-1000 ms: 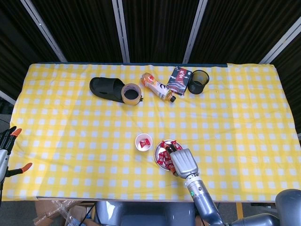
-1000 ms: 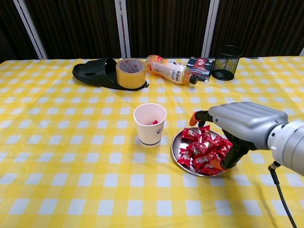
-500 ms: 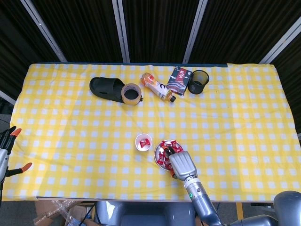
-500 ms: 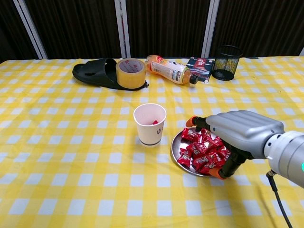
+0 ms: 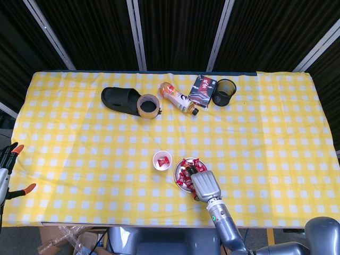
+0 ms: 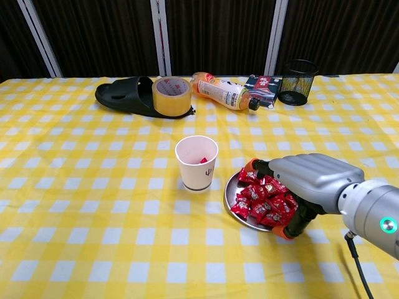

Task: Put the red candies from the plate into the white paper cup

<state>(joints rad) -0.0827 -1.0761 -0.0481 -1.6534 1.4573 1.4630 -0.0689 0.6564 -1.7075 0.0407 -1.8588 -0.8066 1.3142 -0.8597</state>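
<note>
A small metal plate [image 6: 229, 192] heaped with red candies [image 6: 259, 198] sits near the table's front middle; in the head view the plate [image 5: 178, 177] shows at centre bottom. The white paper cup [image 6: 197, 163] stands upright just left of it, a red candy showing inside the cup [image 5: 162, 160]. My right hand [image 6: 310, 180] lies low over the plate's right half, fingers at the far rim and thumb [image 6: 285, 233] down at the near rim, the pile between them. The same hand [image 5: 204, 184] covers part of the plate from above. My left hand [image 5: 6, 170] stays off the table's left edge, fingers spread.
Along the back stand a black slipper [image 6: 121, 95], a roll of tape [image 6: 171, 96], a lying orange bottle [image 6: 221, 91], a dark box [image 6: 262, 89] and a black mesh pen holder [image 6: 295, 81]. The yellow checked cloth [image 6: 93, 205] covers the whole table.
My right hand has sunk lower over the plate, its thumb now down at the near rim. The cup and left hand have not moved.
</note>
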